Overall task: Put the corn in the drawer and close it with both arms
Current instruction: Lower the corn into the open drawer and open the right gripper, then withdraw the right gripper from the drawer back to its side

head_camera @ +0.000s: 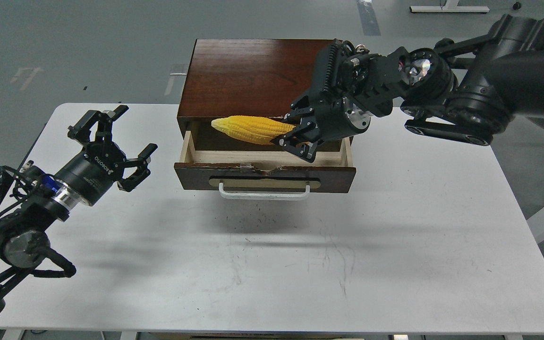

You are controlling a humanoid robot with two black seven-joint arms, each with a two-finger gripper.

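Note:
The dark reddish-brown drawer (265,175) stands pulled open at the table's back middle, pale wood inside, white bar handle (264,193) in front. My right gripper (295,137) is shut on the thick end of the yellow corn (250,129) and holds it lying sideways just above the open drawer, tip pointing left. My left gripper (111,141) is open and empty above the table, left of the drawer and apart from it.
The drawer sits in a dark wooden cabinet (253,75) on a white table (300,264). My right arm (465,99) reaches over the cabinet's right side. Grey floor lies behind the table.

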